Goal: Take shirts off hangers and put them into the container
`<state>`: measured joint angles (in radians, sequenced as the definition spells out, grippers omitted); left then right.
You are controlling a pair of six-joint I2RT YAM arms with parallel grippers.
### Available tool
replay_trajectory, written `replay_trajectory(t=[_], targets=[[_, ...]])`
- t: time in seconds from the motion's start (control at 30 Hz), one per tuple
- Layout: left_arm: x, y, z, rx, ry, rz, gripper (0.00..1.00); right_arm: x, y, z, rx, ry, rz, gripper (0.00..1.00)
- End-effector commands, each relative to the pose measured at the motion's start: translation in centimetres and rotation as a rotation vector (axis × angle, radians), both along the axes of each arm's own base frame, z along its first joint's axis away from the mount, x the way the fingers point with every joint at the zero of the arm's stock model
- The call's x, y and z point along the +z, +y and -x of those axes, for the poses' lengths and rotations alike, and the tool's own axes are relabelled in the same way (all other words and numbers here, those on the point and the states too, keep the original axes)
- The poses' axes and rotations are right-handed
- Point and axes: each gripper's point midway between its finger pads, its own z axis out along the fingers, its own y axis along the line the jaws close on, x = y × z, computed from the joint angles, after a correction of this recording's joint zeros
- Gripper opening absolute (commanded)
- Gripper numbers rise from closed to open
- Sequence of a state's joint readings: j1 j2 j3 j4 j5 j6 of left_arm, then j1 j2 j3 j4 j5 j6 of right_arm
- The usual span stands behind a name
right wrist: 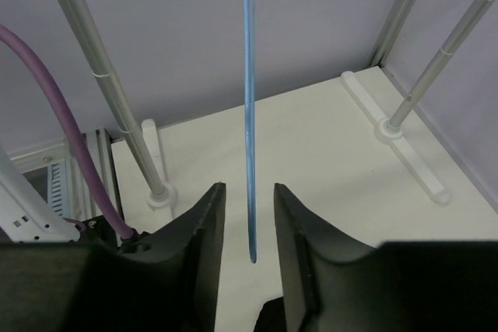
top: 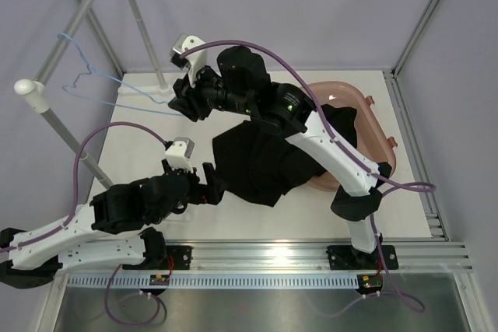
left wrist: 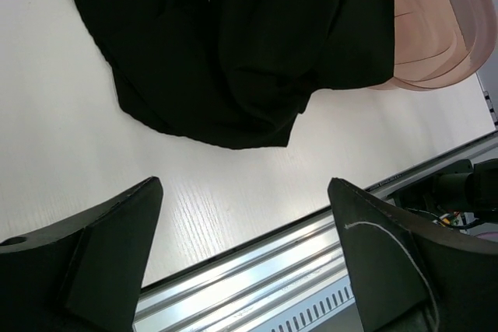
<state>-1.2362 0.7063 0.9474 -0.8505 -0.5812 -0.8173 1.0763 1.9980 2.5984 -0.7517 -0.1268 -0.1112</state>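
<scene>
- The left claw (left wrist: 245, 192) stands spread wide and holds nothing. Between its fingers there is only bare counter (left wrist: 78, 153) and the metal rail at its edge.
- Just ahead of this claw lies the black shirt (left wrist: 233, 44), crumpled. Its nearest hem is well below the fingertips and not touching them.
- Further ahead and to the right of the claw, the shirt goes over the rim of the pink tub (left wrist: 443, 29). One part is inside, but the bigger part lies outside on the counter.
- The right claw (right wrist: 247, 192) is well apart from the shirt, up at the rack. Its fingers are a little spread, and the wire of the light-blue hanger (right wrist: 249, 114) passes down the gap between them. I see a slit of space on each side, so the wire seems not to be pinched.
- Beyond this claw, to its left and right, stand the grey rack poles (right wrist: 101, 75). The hanger carries no cloth.
- My judgement is that the taking off is done. The step in hand is to bring the rest of the shirt into the tub.
- The next move, I think, asks the left claw to go forward and down and pinch a thick fold at the near hem. Then it should lift the fold and carry it ahead and to the right, over the rim. The right claw should draw straight back, so that the wire does not catch.
</scene>
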Motion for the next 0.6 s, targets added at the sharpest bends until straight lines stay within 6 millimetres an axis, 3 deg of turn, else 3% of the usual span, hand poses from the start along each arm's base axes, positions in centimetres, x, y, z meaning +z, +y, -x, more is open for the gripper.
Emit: replay_trajectory(t=[0.0, 0.1, 0.13, 0.17, 0.2, 0.23, 0.27, 0.3, 0.33, 0.37, 0.4, 0.43, 0.5, 0.53, 0.57], targets=[[2.6, -0.9, -0.4, 0.007, -0.034, 0.080, 0.97, 1.5, -1.5, -0.9, -0.093, -0.044, -0.022, 0.45], [3.3, -2.0, -0.9, -0.017, -0.060, 0.063, 0.98, 4.0, -5.2, -2.5, -0.271, -0.095, -0.041, 0.61], [3.1, -2.8, -1.2, -0.025, -0.063, 0.040, 0.98, 5.5, -7.7, -3.2, -0.365, -0.125, -0.054, 0.66], [3.4, -3.7, -1.3, -0.045, -0.070, 0.038, 0.98, 5.9, -9.1, -3.3, -0.410, -0.131, -0.046, 0.69], [4.6, -4.4, -1.7, -0.056, -0.094, 0.044, 0.99, 6.6, -10.7, -3.3, -0.455, -0.138, -0.053, 0.73], [4.4, -5.8, -2.3, -0.061, -0.095, 0.011, 0.99, 8.7, -14.2, -3.0, -0.537, -0.152, -0.090, 0.79], [4.6, -6.6, -2.6, -0.070, -0.095, -0.002, 0.99, 8.4, -15.6, -2.8, -0.569, -0.142, -0.072, 0.87], [5.8, -7.2, -3.6, -0.064, -0.104, 0.003, 0.99, 8.6, -17.2, -2.3, -0.592, -0.124, -0.086, 0.90], [5.6, -8.6, -3.7, -0.110, -0.071, 0.014, 0.99, 10.6, -20.7, -0.6, -0.607, -0.127, -0.145, 0.92], [4.4, -10.1, -4.5, -0.129, -0.042, -0.008, 0.99, 9.2, -21.2, -0.2, -0.608, -0.106, -0.118, 0.96], [4.1, -10.3, -5.9, -0.125, -0.035, -0.005, 0.99, 9.2, -22.6, 0.6, -0.611, -0.083, -0.143, 0.97], [3.7, -11.4, -6.3, -0.161, -0.022, 0.022, 0.99, 8.9, -25.2, 1.9, -0.615, -0.073, -0.163, 0.98], [1.7, -11.3, -8.9, -0.126, 0.021, 0.002, 0.99, 8.4, -27.4, 3.3, -0.624, -0.036, -0.196, 1.00], [0.6, -11.7, -9.1, -0.153, 0.056, 0.006, 0.99, 7.6, -29.4, 4.2, -0.632, -0.032, -0.193, 1.00], [-0.4, -12.3, -10.0, -0.153, 0.069, 0.004, 0.99, 7.1, -30.0, 4.7, -0.636, -0.003, -0.208, 1.00]])
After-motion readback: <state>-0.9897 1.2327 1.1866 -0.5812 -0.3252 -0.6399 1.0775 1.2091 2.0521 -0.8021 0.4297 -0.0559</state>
